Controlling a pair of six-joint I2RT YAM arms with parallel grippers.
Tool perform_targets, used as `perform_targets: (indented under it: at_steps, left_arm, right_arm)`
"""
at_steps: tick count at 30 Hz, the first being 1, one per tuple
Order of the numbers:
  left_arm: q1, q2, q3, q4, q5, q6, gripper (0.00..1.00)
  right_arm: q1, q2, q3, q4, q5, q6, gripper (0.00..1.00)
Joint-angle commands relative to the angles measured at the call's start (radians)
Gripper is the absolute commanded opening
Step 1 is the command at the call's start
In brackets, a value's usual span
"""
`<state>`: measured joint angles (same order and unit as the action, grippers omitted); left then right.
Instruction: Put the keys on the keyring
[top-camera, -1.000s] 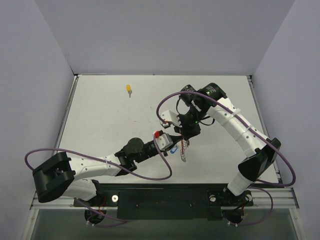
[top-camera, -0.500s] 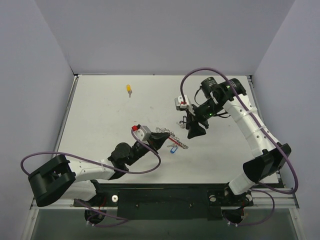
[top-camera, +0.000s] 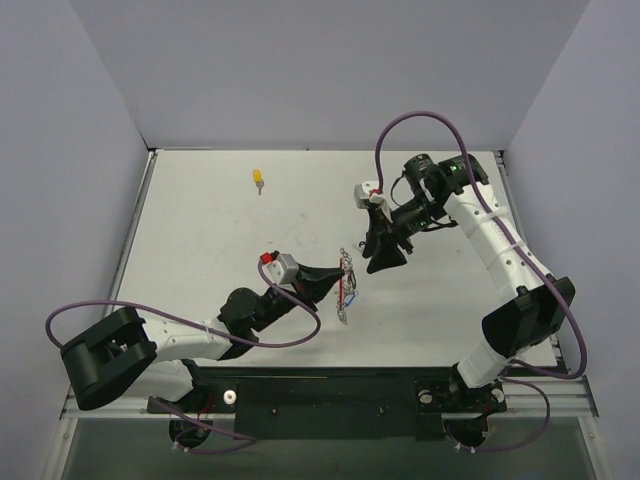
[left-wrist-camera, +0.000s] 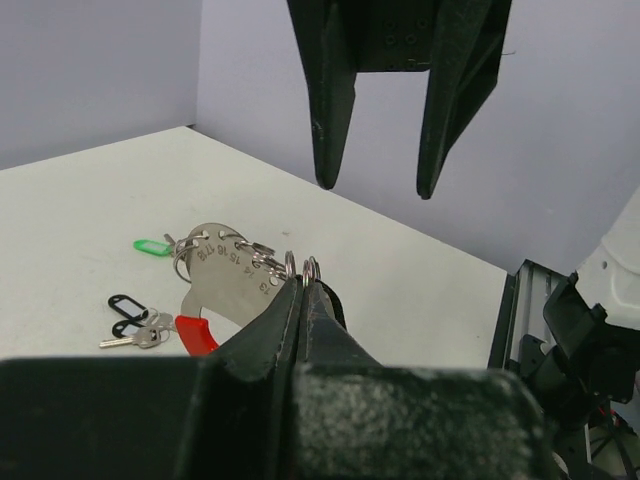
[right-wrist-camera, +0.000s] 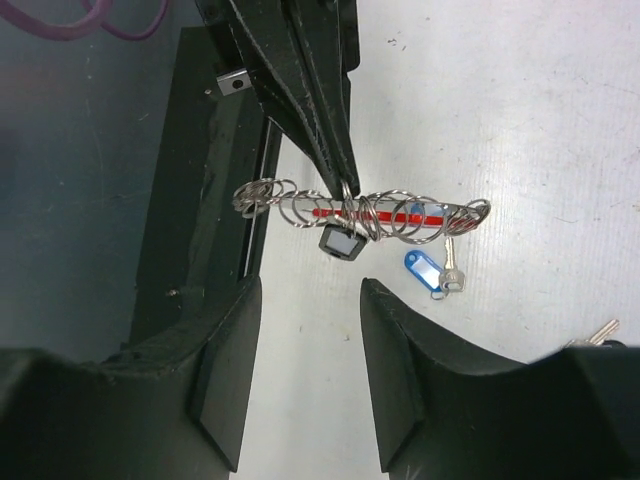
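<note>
My left gripper (top-camera: 335, 277) is shut on the small rings of the keyring (top-camera: 346, 288) and holds it well above the table's middle. In the right wrist view the keyring (right-wrist-camera: 362, 212) shows a red bar threaded with wire rings. A black tag (right-wrist-camera: 340, 241) hangs from it, and a blue-tagged key (right-wrist-camera: 428, 270) lies on the table below. My right gripper (top-camera: 377, 252) hovers open just right of the ring, with nothing between its fingers (right-wrist-camera: 400, 370). In the left wrist view a numbered metal plate (left-wrist-camera: 225, 265) and a red piece (left-wrist-camera: 195, 334) hang beside my left gripper (left-wrist-camera: 303, 280). A yellow-tagged key (top-camera: 259, 179) lies far back left.
Black-tagged keys (left-wrist-camera: 130, 308) and a green tag (left-wrist-camera: 152, 246) lie on the white table (top-camera: 200, 250) beyond the ring. Another silver key (right-wrist-camera: 600, 332) lies at the right wrist view's lower right. Grey walls close in the table on three sides.
The right gripper opened, let go near the ring and rose a little. The left arm swung the keyring round, and it now runs front to back.
</note>
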<state>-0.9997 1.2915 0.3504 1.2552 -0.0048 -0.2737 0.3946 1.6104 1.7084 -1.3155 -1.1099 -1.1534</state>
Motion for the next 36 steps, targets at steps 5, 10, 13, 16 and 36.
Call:
perform_targets:
  at_steps: [5,10,13,16,36]
  left_arm:
    - [0.003,0.019,0.059,0.207,0.103,0.022,0.0]
    - [0.003,0.022,0.062,0.217,0.126,0.025,0.0]
    - [0.001,0.022,0.059,0.228,0.14,0.025,0.0]
    - [0.003,0.025,0.059,0.24,0.155,0.028,0.0]
    - [0.007,0.045,0.065,0.297,0.183,0.024,0.0]
  right_arm:
    - [0.072,0.005,-0.012,-0.174,-0.033,0.079,0.35]
    - [0.069,0.013,-0.013,-0.149,-0.018,0.109,0.32]
    - [0.061,0.005,-0.018,-0.142,-0.013,0.121,0.32]
    - [0.053,-0.001,-0.033,-0.125,-0.01,0.141,0.31]
    - [0.075,-0.033,-0.116,0.022,0.035,0.296,0.26]
